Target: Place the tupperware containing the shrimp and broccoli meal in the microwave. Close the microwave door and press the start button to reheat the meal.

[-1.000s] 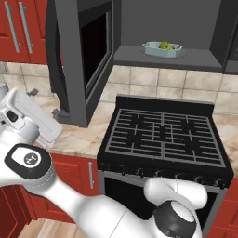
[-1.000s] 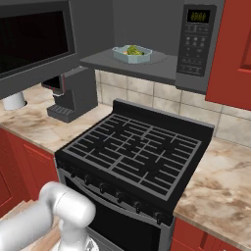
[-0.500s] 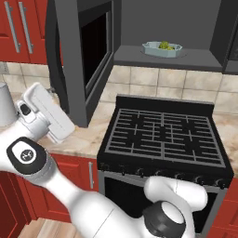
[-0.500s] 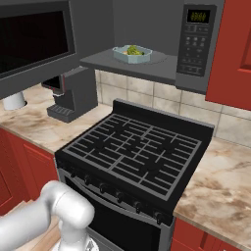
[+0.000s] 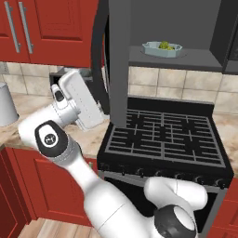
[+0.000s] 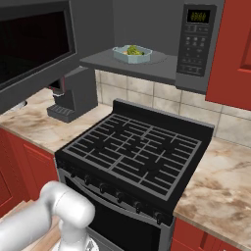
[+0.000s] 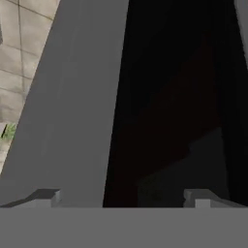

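The pale blue-grey tupperware with the green and orange meal sits on the grey floor of the microwave. The microwave door stands partly open, swung out to the left. My white hand is against the door's outer face, and its fingers are hidden there. In the hand view my gripper is open, its tips wide apart, right in front of the door's grey frame and black glass. Nothing is between the fingers.
The microwave's control panel is on its right side. A black stove lies below, and a dark coffee machine stands on the marble counter to its left. A grey canister is at the far left. Red cabinets hang above.
My hand has swung right and up along the counter to the door's outer face. The door now stands more edge-on, turned further toward the microwave.
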Tool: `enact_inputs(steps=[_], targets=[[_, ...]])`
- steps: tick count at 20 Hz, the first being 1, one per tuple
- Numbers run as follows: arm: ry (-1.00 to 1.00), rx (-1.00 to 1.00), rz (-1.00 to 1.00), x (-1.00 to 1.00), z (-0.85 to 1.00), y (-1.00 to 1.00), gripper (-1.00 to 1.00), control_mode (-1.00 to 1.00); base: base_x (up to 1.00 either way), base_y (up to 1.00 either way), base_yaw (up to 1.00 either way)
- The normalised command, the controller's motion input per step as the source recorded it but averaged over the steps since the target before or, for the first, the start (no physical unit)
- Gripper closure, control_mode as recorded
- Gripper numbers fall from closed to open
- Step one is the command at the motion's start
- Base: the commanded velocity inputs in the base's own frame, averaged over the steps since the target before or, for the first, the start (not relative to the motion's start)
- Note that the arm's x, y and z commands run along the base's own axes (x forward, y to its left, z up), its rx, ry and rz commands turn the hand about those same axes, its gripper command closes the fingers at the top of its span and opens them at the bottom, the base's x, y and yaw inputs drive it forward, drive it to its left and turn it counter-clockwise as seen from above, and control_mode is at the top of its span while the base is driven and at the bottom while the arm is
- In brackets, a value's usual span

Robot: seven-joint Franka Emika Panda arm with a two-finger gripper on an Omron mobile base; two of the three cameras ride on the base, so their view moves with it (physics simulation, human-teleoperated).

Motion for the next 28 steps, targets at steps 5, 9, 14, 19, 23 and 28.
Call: enact_inputs(steps=[5,9,14,19,23,28], targets=[[-0.10,0.08,-0.17,0.00,0.41,-1.00,-1.00,-1.00,0.00,0.00,0.00],[-0.07,0.12,-0.12,0.00,0.28,-1.00,-1.00,-1.00,0.00,0.00,0.00],[-0.05,0.15,-0.07,0.00,0.12,-1.00,-1.00,-1.00,0.00,0.00,0.00],[0.00,0.15,-0.01,0.00,0.02,-1.00,-1.00,-1.00,0.00,0.00,0.00],[0.00,0.14,0.00,0.18,0.00,-0.97,-1.00,-1.00,0.00,0.00,0.00],[0.07,0.14,0.01,0.58,0.00,-0.65,-1.00,-1.00,0.00,0.00,0.00]])
